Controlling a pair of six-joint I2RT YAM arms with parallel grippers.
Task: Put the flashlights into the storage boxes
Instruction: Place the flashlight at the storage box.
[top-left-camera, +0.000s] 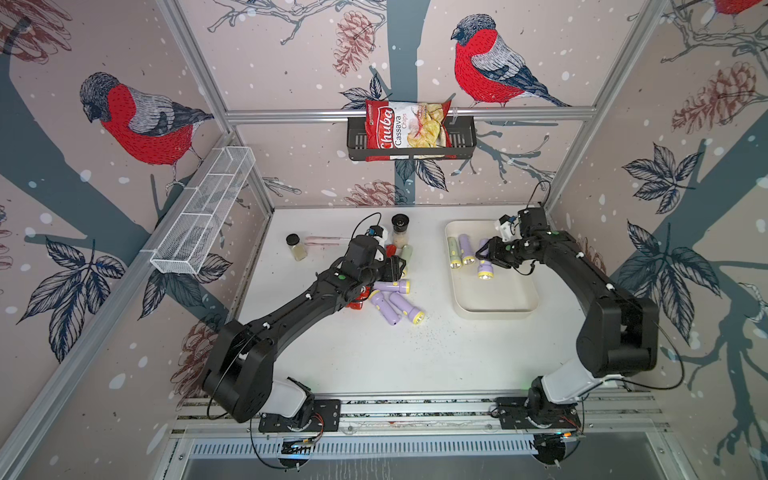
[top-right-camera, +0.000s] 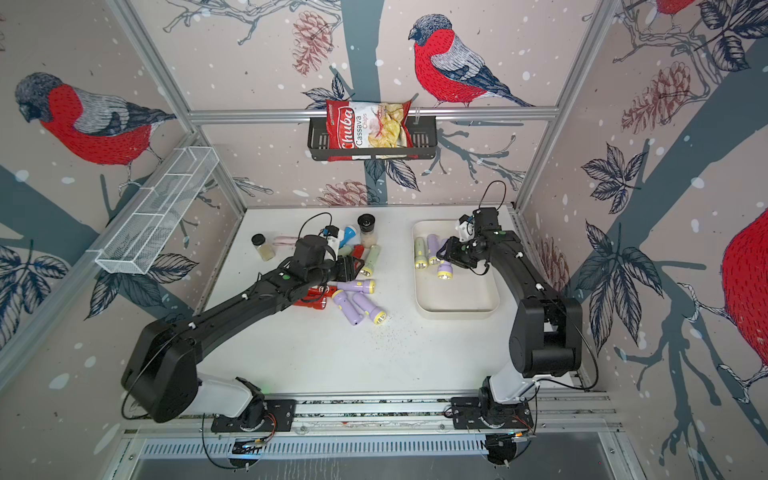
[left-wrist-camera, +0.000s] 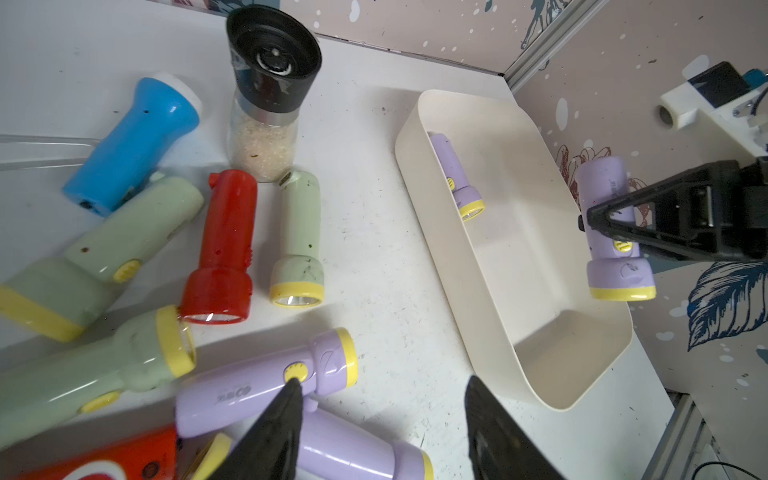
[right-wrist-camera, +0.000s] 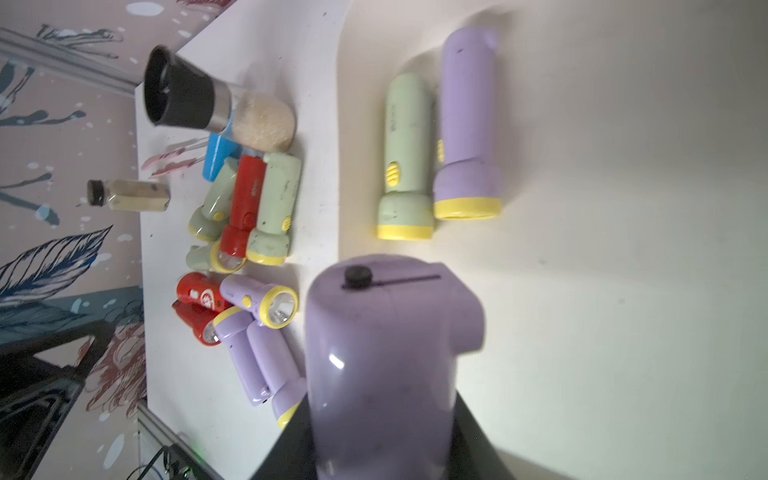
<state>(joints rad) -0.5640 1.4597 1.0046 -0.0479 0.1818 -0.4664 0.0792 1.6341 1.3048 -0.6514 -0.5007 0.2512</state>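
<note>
A cream-white storage box (top-left-camera: 498, 293) lies at the table's right. In it, a pale green flashlight (top-left-camera: 455, 253) and a lilac one (top-left-camera: 466, 249) lie side by side. My right gripper (top-left-camera: 484, 251) is shut on another lilac flashlight (right-wrist-camera: 386, 353), held above the box floor (right-wrist-camera: 602, 291) with its yellow head toward the front. A heap of flashlights (top-left-camera: 395, 303) in lilac, green, red and blue lies mid-table. My left gripper (left-wrist-camera: 382, 382) hangs open over the heap, one fingertip above the switch of a lilac flashlight (left-wrist-camera: 257, 395) and another lilac flashlight partly between the jaws.
A black-capped salt grinder (top-left-camera: 400, 230) stands just behind the heap, and a small jar (top-left-camera: 296, 246) stands to its left. A white wire-mesh basket (top-left-camera: 203, 212) hangs on the left wall. A black basket (top-left-camera: 461, 139) with a chips bag hangs on the back wall.
</note>
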